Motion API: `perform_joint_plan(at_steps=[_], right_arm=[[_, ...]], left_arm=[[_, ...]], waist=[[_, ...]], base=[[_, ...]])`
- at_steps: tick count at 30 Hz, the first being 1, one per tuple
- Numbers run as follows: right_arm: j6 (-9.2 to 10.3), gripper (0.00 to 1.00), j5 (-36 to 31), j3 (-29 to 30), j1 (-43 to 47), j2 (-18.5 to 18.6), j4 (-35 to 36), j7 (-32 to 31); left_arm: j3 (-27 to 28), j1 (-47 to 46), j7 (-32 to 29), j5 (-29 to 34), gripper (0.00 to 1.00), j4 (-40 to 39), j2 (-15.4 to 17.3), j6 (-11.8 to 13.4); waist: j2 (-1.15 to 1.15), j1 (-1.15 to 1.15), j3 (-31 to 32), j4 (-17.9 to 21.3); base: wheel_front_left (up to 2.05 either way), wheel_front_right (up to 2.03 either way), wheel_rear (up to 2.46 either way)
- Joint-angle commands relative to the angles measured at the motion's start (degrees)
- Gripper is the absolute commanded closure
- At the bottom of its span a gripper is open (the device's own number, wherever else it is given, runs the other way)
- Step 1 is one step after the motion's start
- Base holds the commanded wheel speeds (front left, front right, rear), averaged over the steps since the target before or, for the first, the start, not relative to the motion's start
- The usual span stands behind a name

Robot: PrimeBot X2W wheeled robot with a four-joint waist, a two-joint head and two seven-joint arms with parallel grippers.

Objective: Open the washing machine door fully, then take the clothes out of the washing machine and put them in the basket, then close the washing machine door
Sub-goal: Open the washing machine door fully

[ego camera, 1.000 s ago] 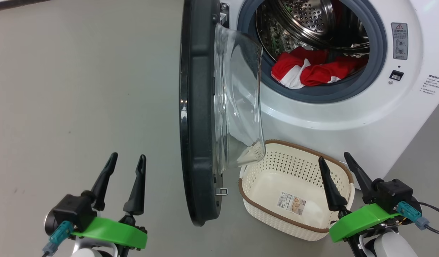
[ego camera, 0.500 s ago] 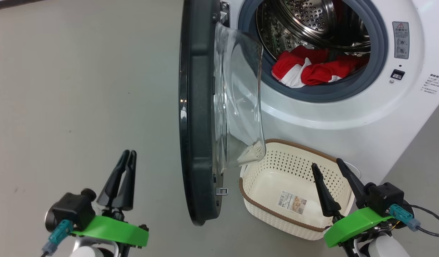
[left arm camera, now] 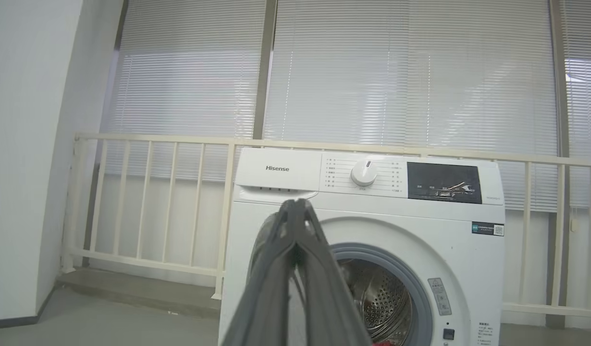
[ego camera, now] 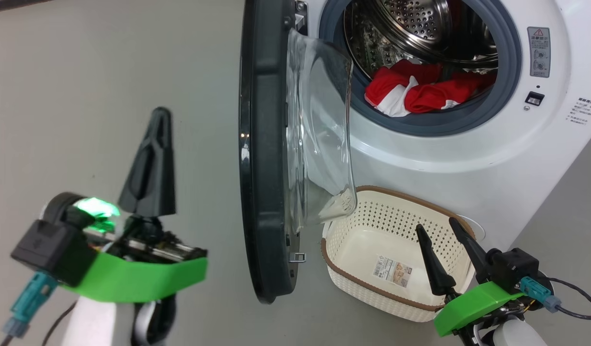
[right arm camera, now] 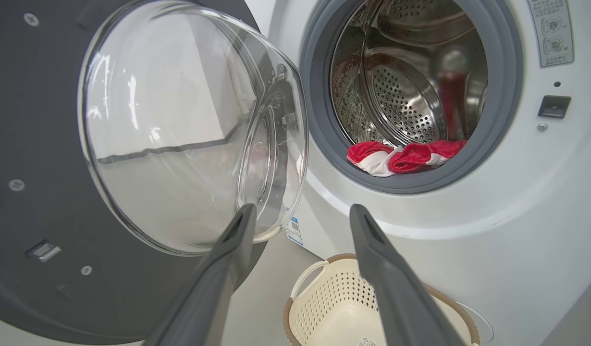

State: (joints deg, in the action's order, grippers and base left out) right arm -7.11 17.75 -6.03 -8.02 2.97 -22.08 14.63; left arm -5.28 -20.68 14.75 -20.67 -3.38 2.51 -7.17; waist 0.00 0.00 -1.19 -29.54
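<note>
The white washing machine (ego camera: pixel 468 158) stands ahead with its door (ego camera: pixel 266 158) swung out roughly square to the front, glass bowl (right arm camera: pixel 180 125) facing right. Red and white clothes (ego camera: pixel 420 93) lie at the drum's front lip (right arm camera: pixel 406 156). The cream basket (ego camera: pixel 367 240) sits on the floor below the opening, holding no clothes. My left gripper (ego camera: pixel 157 115) is shut on nothing, raised left of the door's black rim, apart from it; its joined fingers (left arm camera: pixel 295 211) point at the washing machine (left arm camera: pixel 372 216). My right gripper (ego camera: pixel 437 229) stands open over the basket's right side (right arm camera: pixel 324 298).
Grey floor (ego camera: pixel 108 96) spreads to the left of the door. Behind the washing machine runs a cream railing (left arm camera: pixel 156 144) with window blinds (left arm camera: pixel 396 72), and a white wall (left arm camera: pixel 26 144) stands at the left.
My left gripper closed its fingers and rose up and forward beside the door. The right gripper drifted slightly lower and stayed open. Door, clothes and basket have not moved.
</note>
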Motion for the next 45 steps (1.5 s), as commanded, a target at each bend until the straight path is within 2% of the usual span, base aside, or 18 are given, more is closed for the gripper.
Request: perform_joint_plan(at_steps=[1,8,15,20,36,45], right_arm=[[-0.37,0.0,0.64,-1.17,-0.44,-0.09,1.16,0.37],[-0.37,0.0,0.57,-1.42,-0.65,-0.09,0.97,0.37],[-0.37,0.0,0.4,-1.59,-0.77,-0.09,0.54,0.37],[-0.37,0.0,0.4,-1.47,-0.76,-0.09,0.42,0.37],[-0.37,0.0,0.93,-1.89,-0.19,-0.09,0.14,0.37],[-0.37,0.0,0.92,-2.39,0.31,-0.09,-0.23,0.37]], left_arm=[[-0.52,-2.3,0.25,-0.89,1.0,-2.79,0.5,-0.32],[-11.05,-2.65,0.25,-2.58,1.0,-5.44,0.98,-0.32],[-20.55,-0.98,-0.09,-6.32,1.0,0.3,3.33,-0.32],[-23.36,-0.66,-1.85,-8.3,1.0,5.42,4.15,-0.32],[-23.22,-1.59,-4.13,-10.46,1.0,18.25,5.18,0.63],[-21.32,-1.59,-3.02,-11.41,1.0,20.5,5.39,2.33]], waist=[[0.0,0.0,-0.06,0.13],[0.0,0.0,-0.52,0.89],[0.0,0.0,-0.67,1.32],[0.0,0.0,-0.66,1.25],[0.0,0.0,-0.14,0.75],[0.0,0.0,0.07,0.14]], base=[[0.0,0.0,0.0],[0.0,0.0,0.0],[0.0,0.0,0.0],[0.0,0.0,0.0],[0.0,0.0,0.0],[0.0,0.0,0.0]])
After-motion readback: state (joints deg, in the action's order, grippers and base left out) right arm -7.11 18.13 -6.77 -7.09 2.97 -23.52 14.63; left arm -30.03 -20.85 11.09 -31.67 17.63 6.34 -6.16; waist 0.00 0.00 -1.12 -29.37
